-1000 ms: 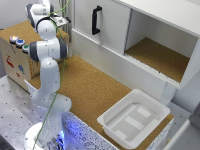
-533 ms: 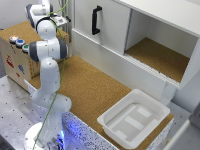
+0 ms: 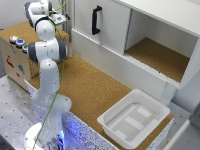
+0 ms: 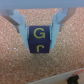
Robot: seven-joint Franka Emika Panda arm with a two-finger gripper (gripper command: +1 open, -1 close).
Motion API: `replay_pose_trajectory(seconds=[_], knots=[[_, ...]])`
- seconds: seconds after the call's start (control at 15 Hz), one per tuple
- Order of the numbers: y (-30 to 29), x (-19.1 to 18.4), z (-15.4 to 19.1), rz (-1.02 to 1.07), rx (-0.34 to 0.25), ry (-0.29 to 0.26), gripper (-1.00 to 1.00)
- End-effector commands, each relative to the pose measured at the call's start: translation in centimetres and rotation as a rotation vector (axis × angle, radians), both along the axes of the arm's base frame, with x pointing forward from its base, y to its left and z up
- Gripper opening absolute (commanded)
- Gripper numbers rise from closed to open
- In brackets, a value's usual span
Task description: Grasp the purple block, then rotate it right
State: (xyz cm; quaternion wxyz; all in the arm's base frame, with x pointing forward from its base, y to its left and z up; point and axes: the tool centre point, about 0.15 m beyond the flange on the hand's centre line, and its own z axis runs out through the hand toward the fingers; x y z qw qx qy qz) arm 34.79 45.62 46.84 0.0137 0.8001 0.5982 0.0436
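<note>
The gripper has closed and risen slightly since earlier. The gripper (image 4: 38,35) clamps the block (image 4: 38,39) between its fingers. The tray (image 3: 116,131) holds nothing.

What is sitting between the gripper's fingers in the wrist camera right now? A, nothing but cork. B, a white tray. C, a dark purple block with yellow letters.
C: in the wrist view the purple block, marked with yellow letters, sits between the gripper fingers, over the cork surface.
</note>
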Motion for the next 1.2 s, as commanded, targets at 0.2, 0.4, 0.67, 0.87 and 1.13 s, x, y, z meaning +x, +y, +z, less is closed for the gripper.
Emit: replay_pose_trajectory(seconds=[0.2, 0.4, 0.67, 0.87, 1.13], knots=[[0.5, -0.7, 1.9, -0.277, -0.025, 0.098, -1.00], [0.0, 1.0, 2.0, -0.349, -0.036, 0.024, -1.00], [0.1, 3.0, 1.8, -0.533, -0.022, -0.007, -1.00], [1.0, 4.3, 1.3, -0.692, -0.019, 0.005, -1.00], [1.5, 4.7, 0.5, -0.857, -0.054, 0.024, -1.00]])
